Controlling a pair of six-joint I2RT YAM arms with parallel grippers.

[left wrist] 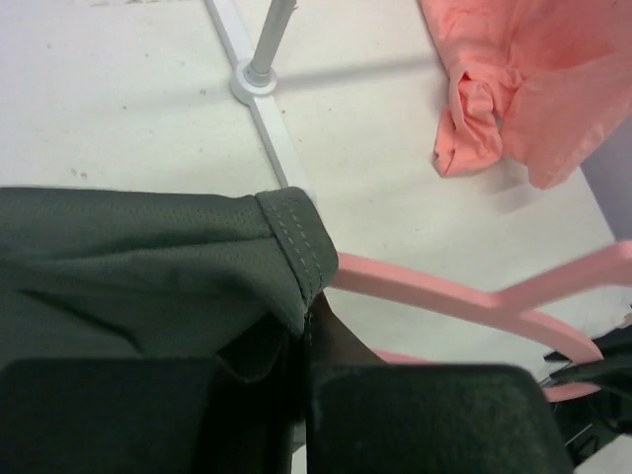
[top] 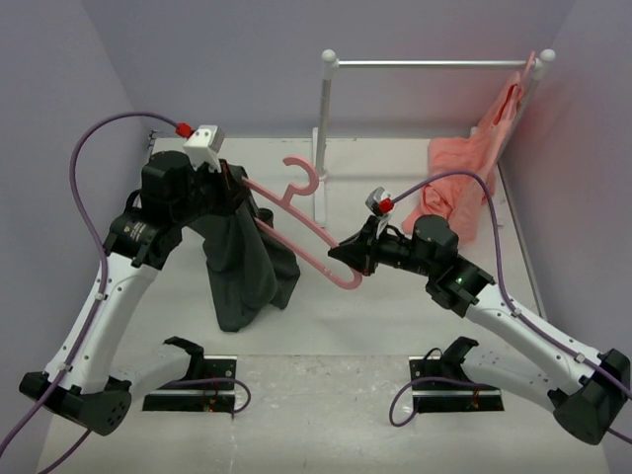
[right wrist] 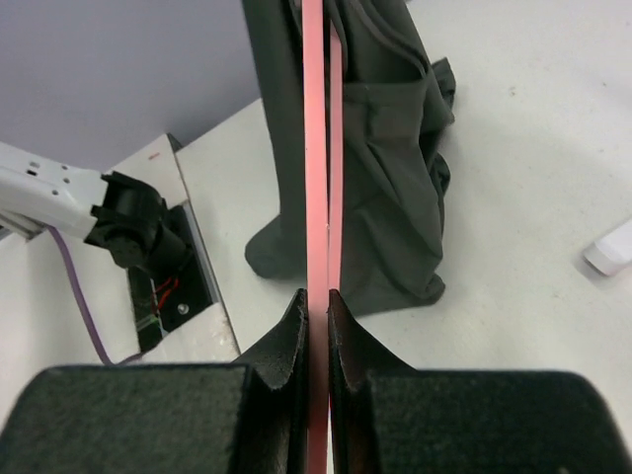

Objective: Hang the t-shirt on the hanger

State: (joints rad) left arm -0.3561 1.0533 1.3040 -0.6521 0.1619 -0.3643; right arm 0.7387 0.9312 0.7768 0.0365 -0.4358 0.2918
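A robotics lab cell — plain lilac walls (top: 296,59) close around a white table (top: 326,326), where the left arm (top: 109,286) and right arm (top: 523,331) sit bolted, trailing purple cables (top: 89,148).

A white clothes rack (top: 434,64) stood at the far side of the pale worktop (top: 326,336), its rail spanning two upright posts. A salmon-pink garment (top: 464,168) hung from the rail's right end, its lower part bunched on the worktop. Lilac walls (top: 247,59) enclosed the scene.
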